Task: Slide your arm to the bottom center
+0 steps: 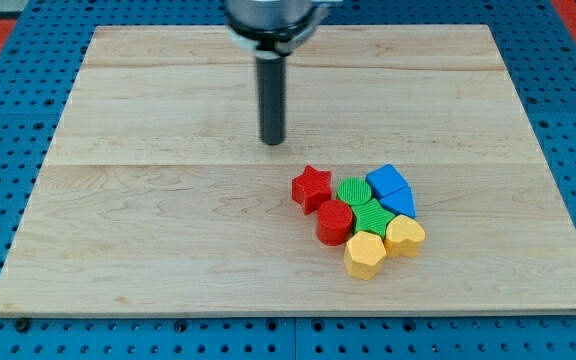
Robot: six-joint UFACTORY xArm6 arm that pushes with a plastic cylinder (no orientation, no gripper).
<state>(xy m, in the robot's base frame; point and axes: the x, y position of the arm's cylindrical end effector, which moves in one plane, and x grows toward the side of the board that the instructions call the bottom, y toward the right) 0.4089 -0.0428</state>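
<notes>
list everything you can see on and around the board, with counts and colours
red star block: 1, red, left end of the cluster, right of the view's centre
red cylinder block: 1, red, just below the star
green blocks: 2, green, one round and one star-shaped, middle of the cluster
blue blocks: 2, blue, the cluster's upper right
yellow hexagon block: 1, yellow, the cluster's bottom
yellow heart block: 1, yellow, right of the hexagon
wooden board: 1, pale wood, fills most of the view
pegboard base: 1, blue, around the board
my tip: 1, dark rod end, above and left of the cluster, touching no block
</notes>
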